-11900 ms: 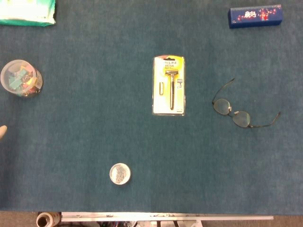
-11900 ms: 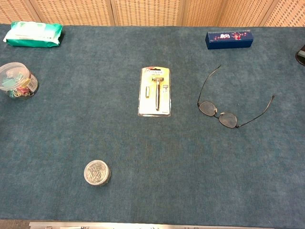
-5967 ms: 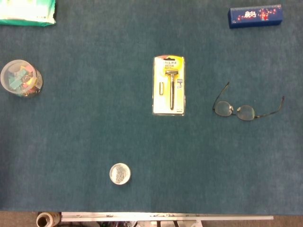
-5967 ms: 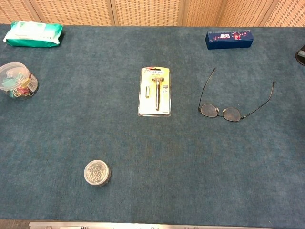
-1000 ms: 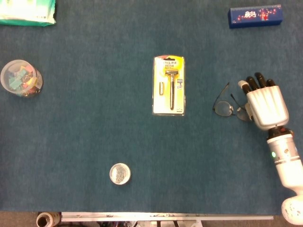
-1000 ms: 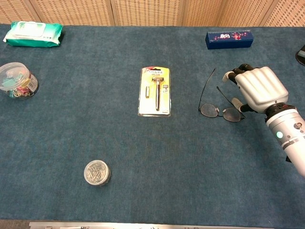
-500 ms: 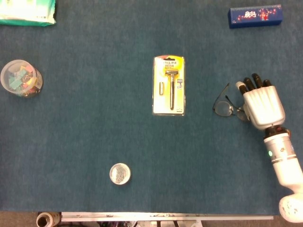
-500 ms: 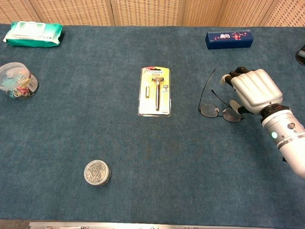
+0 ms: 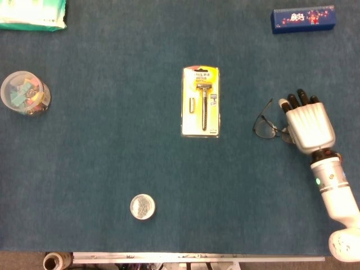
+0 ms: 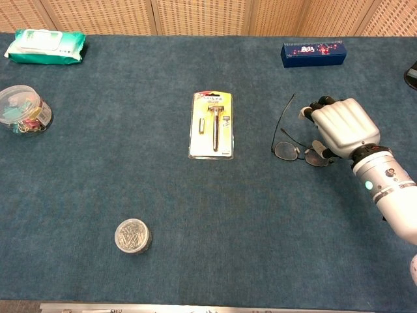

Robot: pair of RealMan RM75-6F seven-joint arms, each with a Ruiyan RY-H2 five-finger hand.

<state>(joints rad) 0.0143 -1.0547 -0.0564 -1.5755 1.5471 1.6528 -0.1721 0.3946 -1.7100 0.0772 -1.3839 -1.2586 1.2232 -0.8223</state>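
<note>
Thin-framed glasses (image 9: 264, 128) (image 10: 285, 150) lie on the blue cloth at the right. My right hand (image 9: 307, 126) (image 10: 339, 127) hovers palm down over their right half, covering part of the right lens and temple. Its fingers (image 10: 318, 104) are bent downward and spread, and the thumb (image 10: 319, 147) sits beside the right lens. The left lens and left temple stay visible. The glasses rest flat on the cloth, and nothing shows the hand gripping them. My left hand appears in neither view.
A yellow razor pack (image 9: 201, 102) (image 10: 212, 124) lies mid-table. A blue box (image 9: 304, 18) sits at the back right, green wipes (image 10: 45, 45) at the back left. A clear jar of clips (image 9: 24, 93) stands far left, a small round tin (image 9: 142, 206) near the front edge.
The glasses were turned earlier. The right hand came in from the right, slid slightly left over the glasses and bent its fingers further down in the last second.
</note>
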